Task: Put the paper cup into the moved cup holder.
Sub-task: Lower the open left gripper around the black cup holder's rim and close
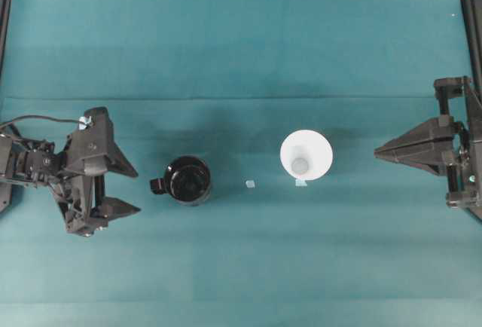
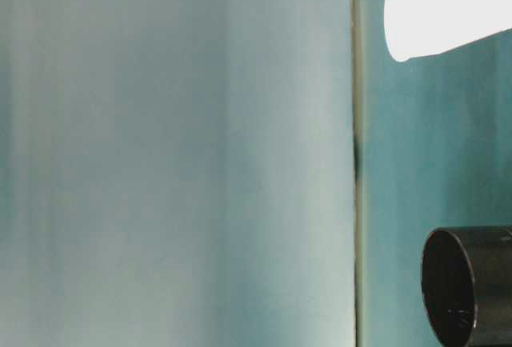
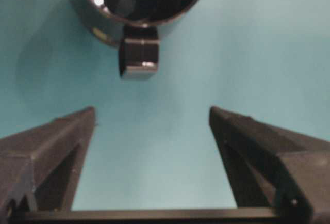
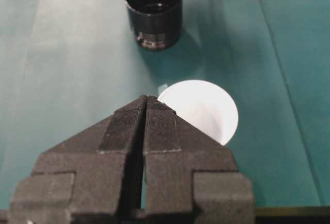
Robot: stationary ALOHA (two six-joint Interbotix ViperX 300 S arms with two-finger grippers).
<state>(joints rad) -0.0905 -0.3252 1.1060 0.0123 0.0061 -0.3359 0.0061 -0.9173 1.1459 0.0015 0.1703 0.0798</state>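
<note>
Teal cloth is being occupied at centre-right of the overhead frame by the paper cup (image 1: 306,155), upright, well apart from the cup holder (image 1: 187,179) centre-left. The clenched right gripper (image 1: 379,151), probably nearer, is being pointed at it; the left gripper (image 1: 136,190) is being held released.

A teal cloth (image 1: 241,41) covers the whole table, creased in horizontal bands across the upper and lower frame (the folds show as faint lines). Dark vertical rails (image 1: 6,18) border both upper corners. Lighting is soft and even.
</note>
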